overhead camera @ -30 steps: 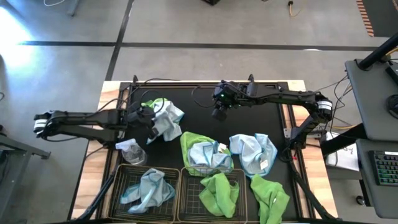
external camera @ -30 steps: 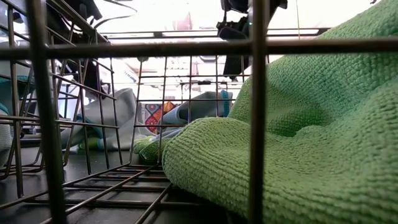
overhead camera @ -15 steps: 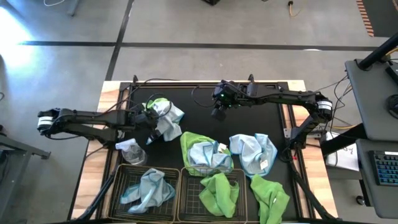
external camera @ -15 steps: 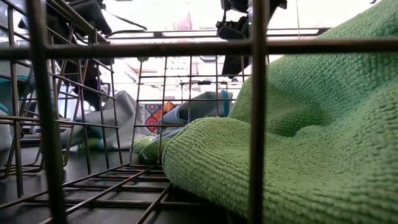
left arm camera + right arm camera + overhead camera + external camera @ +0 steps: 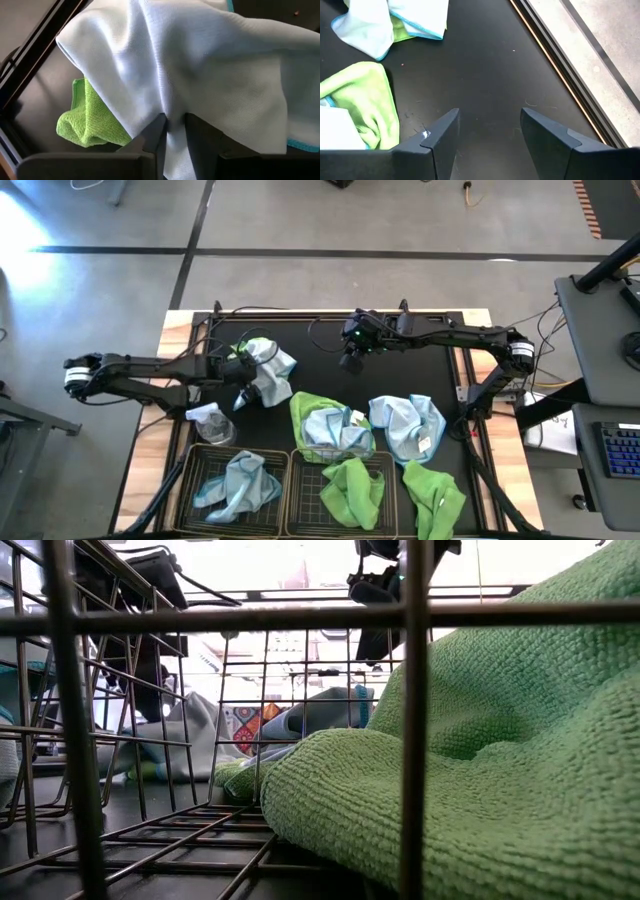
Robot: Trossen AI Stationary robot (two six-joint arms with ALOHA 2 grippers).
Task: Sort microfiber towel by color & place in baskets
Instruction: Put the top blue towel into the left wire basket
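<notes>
Left hand (image 5: 172, 137) pinching the pale blue towel (image 5: 268, 372) at the counter's far left, off a green towel (image 5: 87, 122), to carry toward the blue-holding basket (image 5: 236, 485); right hand (image 5: 487, 132) spread, waiting.

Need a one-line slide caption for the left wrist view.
Left gripper shut on a pale blue microfiber towel, which drapes over a lime green towel on the black mat.

Even, bright overhead light fills the high view, with a pale glare patch on the grey concrete floor (image 5: 30, 225). In the low view the background window blows out white, and the nearest dark wire mesh bars (image 5: 415, 720) blur.
</notes>
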